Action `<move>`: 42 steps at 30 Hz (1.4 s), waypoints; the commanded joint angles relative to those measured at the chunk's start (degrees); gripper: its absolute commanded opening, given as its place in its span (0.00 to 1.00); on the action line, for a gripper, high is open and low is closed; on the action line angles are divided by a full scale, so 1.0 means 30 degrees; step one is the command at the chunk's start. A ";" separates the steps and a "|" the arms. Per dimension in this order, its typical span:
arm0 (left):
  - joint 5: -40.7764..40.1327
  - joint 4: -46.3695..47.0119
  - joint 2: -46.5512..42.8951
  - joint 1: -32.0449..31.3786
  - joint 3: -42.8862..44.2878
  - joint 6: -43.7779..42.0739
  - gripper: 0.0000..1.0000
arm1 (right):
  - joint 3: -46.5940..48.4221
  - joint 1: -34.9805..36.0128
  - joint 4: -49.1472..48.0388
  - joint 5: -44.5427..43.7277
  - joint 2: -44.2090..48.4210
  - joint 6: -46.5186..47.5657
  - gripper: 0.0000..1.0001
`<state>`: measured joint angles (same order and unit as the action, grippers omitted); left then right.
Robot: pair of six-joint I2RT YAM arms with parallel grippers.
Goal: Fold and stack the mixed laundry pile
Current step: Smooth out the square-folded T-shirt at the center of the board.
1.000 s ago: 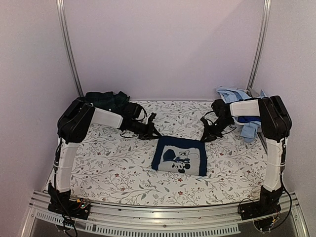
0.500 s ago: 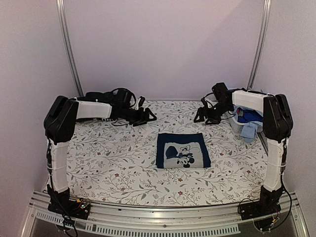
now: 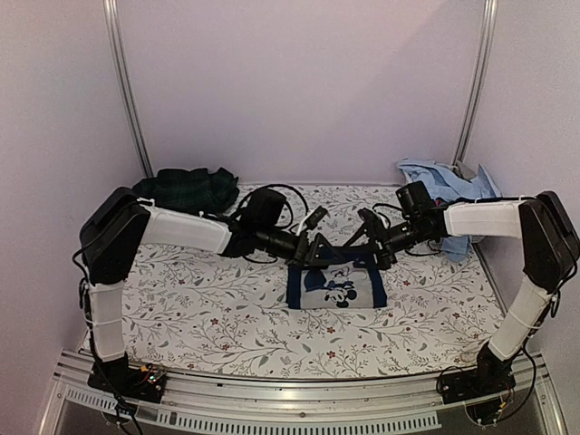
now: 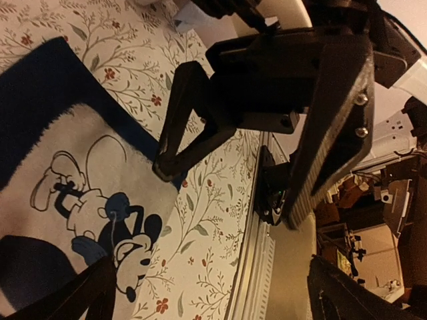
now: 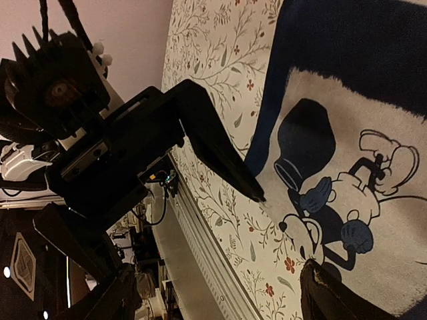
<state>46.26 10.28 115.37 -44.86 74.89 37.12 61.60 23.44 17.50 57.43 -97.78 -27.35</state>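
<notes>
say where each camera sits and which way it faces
Top external: above, behind the robot, facing the back wall; left arm and right arm show.
Left wrist: looks past the open left end effector onto the navy T-shirt.
Right wrist: looks past the open right end effector onto the same shirt.
Shared: both wrist views show its mouse print.

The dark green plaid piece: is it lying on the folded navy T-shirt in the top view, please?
No, the dark green plaid piece sits at the far left, apart from the navy T-shirt.
</notes>
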 commanded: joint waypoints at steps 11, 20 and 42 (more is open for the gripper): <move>0.0596 0.5172 0.3385 0.1598 -0.4209 0.4520 1.00 | -0.5370 -0.0198 -0.3800 0.0779 -0.5593 -0.0990 0.82; 0.0270 0.0575 0.0600 0.2119 -0.1992 0.0650 1.00 | -0.2322 -0.0541 -0.3473 0.2455 -0.1074 -0.1182 0.83; -0.4042 -0.0578 0.3579 0.4538 0.2236 -0.1343 1.00 | 0.2296 -0.1152 -0.7874 0.2013 -0.7081 -0.4141 0.78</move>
<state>44.84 16.71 134.19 -33.50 85.41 43.03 68.20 20.80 -6.72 66.54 -124.33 -38.44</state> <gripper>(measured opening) 0.996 0.782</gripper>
